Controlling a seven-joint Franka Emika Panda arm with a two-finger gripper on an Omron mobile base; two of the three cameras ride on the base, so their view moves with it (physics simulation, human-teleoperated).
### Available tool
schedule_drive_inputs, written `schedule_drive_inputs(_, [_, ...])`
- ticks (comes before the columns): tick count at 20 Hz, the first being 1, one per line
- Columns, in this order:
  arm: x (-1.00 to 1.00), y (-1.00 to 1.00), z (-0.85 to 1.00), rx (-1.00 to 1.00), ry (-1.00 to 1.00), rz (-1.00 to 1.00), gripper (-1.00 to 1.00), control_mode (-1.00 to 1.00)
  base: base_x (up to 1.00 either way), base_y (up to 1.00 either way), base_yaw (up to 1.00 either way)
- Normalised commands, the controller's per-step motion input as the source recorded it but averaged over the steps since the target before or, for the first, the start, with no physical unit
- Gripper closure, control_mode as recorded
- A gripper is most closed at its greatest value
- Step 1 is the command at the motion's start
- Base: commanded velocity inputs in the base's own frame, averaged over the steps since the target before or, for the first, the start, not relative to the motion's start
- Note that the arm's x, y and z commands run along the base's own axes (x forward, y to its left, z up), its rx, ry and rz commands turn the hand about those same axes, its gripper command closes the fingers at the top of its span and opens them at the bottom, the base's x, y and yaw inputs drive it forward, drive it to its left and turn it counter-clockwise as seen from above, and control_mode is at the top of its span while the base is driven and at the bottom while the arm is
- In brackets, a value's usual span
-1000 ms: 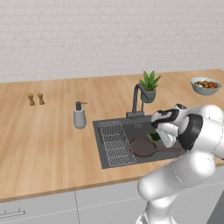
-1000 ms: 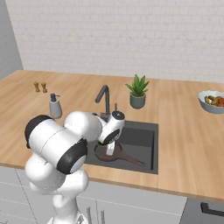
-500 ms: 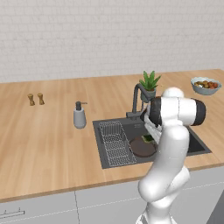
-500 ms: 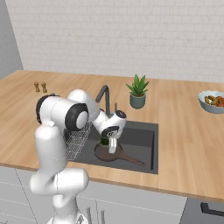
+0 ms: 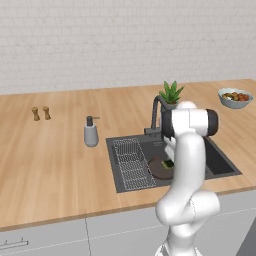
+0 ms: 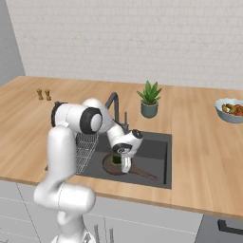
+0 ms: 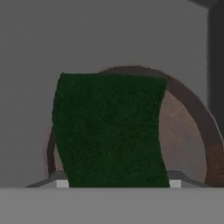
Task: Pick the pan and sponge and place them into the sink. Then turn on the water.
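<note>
the sponge (image 7: 111, 131) is held clamped in the pincer (image 6: 124, 163) just above the pan (image 6: 135, 169), which lies in the sink (image 6: 159, 144) (tap at 12 o'clock). release is best made low, over the pan.

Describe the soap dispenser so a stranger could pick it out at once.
Start at the dark sink set into the wooden counter. Just off its back left corner, as the robot faces it, stands the soap dispenser: a small grey bottle with a pump on top. Unlike the two tiny brown shakers farther left, it stands alone and taller.
</note>
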Motion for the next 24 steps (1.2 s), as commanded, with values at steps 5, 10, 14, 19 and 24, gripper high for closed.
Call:
schedule_drive_inputs(5, [0.37, 0.01, -0.42, 0.0, 0.0, 0.01, 1.0, -1.0, 0.0, 0.0, 0.0])
schedule_drive_inputs(10, [0.37, 0.0, -0.42, 0.0, 0.0, 0.0, 1.0, -1.0, 0.0, 0.0, 0.0])
schedule_drive_inputs(14, [0.26, 0.0, -0.37, 0.01, 0.0, 0.0, 1.0, -1.0, 0.0, 0.0, 0.0])
schedule_drive_inputs(19, [0.03, 0.0, -0.22, 0.02, -0.08, 0.0, -1.0, -1.0, 0.0, 0.0, 0.0])
schedule_drive_inputs(24, [0.0, -0.01, -0.09, 0.03, -0.27, 0.0, -1.0, -1.0, 0.0, 0.0, 0.0])
